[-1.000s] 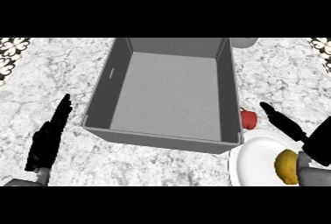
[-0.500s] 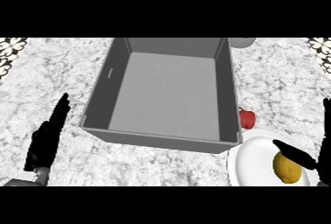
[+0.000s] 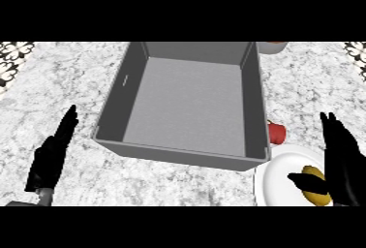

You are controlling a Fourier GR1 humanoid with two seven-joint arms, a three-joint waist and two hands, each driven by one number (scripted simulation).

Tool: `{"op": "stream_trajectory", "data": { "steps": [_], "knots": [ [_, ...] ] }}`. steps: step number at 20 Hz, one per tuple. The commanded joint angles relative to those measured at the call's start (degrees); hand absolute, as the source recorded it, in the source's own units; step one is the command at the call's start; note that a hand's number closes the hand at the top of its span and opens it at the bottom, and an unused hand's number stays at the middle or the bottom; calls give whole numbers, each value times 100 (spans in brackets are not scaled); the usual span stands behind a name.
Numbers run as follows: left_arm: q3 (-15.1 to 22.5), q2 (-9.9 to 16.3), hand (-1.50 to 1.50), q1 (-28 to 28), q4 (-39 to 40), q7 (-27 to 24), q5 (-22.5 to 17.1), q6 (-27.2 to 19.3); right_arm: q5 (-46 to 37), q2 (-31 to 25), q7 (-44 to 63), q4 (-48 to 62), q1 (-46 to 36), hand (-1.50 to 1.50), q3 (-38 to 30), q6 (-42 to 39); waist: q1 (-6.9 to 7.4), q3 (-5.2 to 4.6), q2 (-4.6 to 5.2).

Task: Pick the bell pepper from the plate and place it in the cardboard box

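Two black hands: right hand (image 3: 342, 160) open over yellow bell pepper (image 3: 315, 190) on white round plate (image 3: 280, 180), poised to grasp; left hand (image 3: 52, 154) open, resting.

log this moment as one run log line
phase: reaching | right robot hand: open, over plate, thumb beside yellow bell pepper | left robot hand: open, resting | box: nothing inside

Right hand (image 3: 344, 160) hides part of bell pepper (image 3: 315, 190); plate (image 3: 282, 181) cut off at btm
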State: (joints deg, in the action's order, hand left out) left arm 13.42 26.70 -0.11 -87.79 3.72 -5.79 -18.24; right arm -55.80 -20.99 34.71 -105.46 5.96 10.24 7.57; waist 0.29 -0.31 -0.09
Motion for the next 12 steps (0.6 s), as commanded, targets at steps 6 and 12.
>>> {"op": "stream_trajectory", "data": {
  "steps": [6, 12],
  "knots": [
    [-242, -142, 0, -68, -103, 254, 286, 188, -1071, 929, 1368, 579, -918, -150, 452, -688, -7, 32, 10],
    [-377, -446, 0, 273, -485, 318, 502, 333, -1284, 1093, 1608, 352, -770, -150, 390, -1055, -14, 32, 3]
  ]
}}
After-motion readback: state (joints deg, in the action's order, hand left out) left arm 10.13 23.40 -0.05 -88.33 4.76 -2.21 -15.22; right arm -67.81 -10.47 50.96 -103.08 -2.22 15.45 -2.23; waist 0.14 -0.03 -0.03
